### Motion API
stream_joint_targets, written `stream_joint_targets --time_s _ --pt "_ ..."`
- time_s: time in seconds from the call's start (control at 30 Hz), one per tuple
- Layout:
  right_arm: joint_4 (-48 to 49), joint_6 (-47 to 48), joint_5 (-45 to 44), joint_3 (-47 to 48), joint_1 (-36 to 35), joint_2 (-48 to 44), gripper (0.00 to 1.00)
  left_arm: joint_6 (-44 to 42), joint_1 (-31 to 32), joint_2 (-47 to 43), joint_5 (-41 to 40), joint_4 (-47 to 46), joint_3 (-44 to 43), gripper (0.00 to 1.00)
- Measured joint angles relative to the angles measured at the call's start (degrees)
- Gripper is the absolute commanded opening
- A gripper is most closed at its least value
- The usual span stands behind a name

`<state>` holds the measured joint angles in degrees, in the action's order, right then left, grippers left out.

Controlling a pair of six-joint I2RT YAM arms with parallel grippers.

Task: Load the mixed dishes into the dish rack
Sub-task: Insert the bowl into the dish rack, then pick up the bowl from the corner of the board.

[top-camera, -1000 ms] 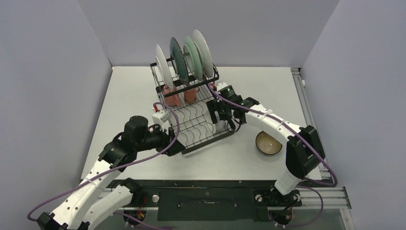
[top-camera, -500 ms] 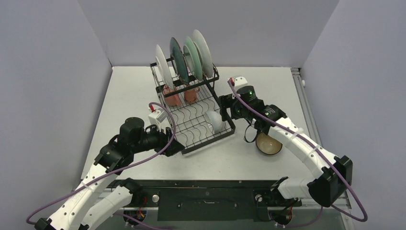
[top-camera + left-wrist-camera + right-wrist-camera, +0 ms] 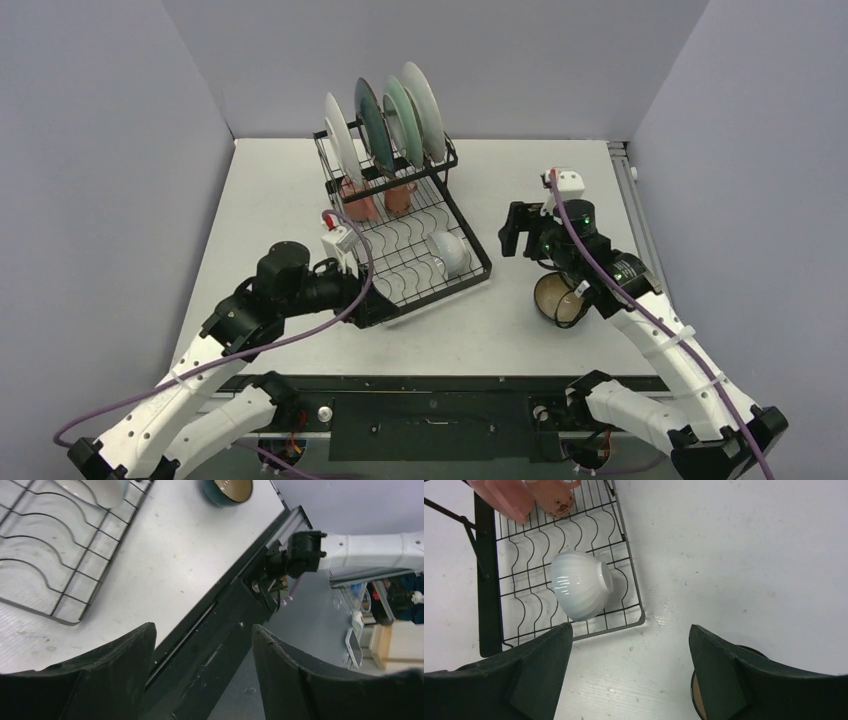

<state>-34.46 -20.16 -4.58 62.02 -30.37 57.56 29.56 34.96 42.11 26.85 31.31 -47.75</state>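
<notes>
White ribbed bowl (image 3: 581,585) rests on the lower tray of the black wire dish rack (image 3: 486,605) — left gripper (image 3: 202,635) and right gripper (image 3: 630,632) both gape empty.

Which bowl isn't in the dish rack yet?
The dark brown-gold bowl: it sits on the table right of the dish rack, open side up. The white bowl already lies tipped over on the rack's lower tray.

Black wire two-tier dish rack (image 3: 400,268), lower tray flat. Several round plates (image 3: 368,125) upright in slots at 12 o'clock end. Two pink mugs (image 3: 360,203) just below. White ribbed bowl (image 3: 449,253) tipped over at tray's 4 o'clock corner. Dark brown-gold bowl (image 3: 552,298) upright, outside rack at 4 o'clock, apart.
</notes>
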Motion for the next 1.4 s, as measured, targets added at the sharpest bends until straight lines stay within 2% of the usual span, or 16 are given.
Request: stream_joint_targets --time_s 0.23,0.47,0.53,0.6,0.63,0.73,1.1,1.2,1.3,1.4 --pt "-1.5 -3.4 0.5 -4.9 4.2 -7.8 0.88 1.3 14.8 4.4 -7.3 -1.8 -4.5 0.71" --pt "-4.0 -6.3 0.8 -6.0 5.7 -14.9 0.88 1.8 24.4 11.3 -16.5 -4.6 -8.4 0.74" --pt "-4.5 -6.8 0.7 -6.0 5.7 -17.3 0.89 1.8 26.5 14.0 -18.6 -5.3 -9.6 0.77" --pt "-5.4 -7.6 0.5 -6.0 5.9 -19.2 0.89 1.9 28.5 16.9 -20.7 -5.6 -11.1 0.88" --pt "-5.9 -7.9 0.3 -6.0 6.0 -20.6 0.89 2.0 29.5 18.4 -21.7 -5.8 -11.9 1.00" --pt "-6.8 -8.7 -0.3 -6.0 6.0 -23.4 0.89 2.6 32.4 22.8 -24.8 -7.0 -14.4 0.97" --pt "-9.7 -9.8 -2.1 -6.2 6.1 -30.2 0.92 3.2 39.0 33.4 -34.1 -11.0 -21.1 0.96" --pt "-10.4 -10.1 -2.5 -6.2 6.1 -31.3 0.93 6.2 39.6 34.8 -36.1 -12.9 -21.4 0.96" --pt "-11.1 -10.2 -2.9 -6.2 6.1 -32.2 0.94 10.8 37.3 35.5 -32.6 -18.5 -20.0 0.96" --pt "-12.0 -10.4 -3.4 -6.1 6.1 -33.7 0.96 13.8 31.8 36.3 -26.0 -25.4 -16.9 0.96"
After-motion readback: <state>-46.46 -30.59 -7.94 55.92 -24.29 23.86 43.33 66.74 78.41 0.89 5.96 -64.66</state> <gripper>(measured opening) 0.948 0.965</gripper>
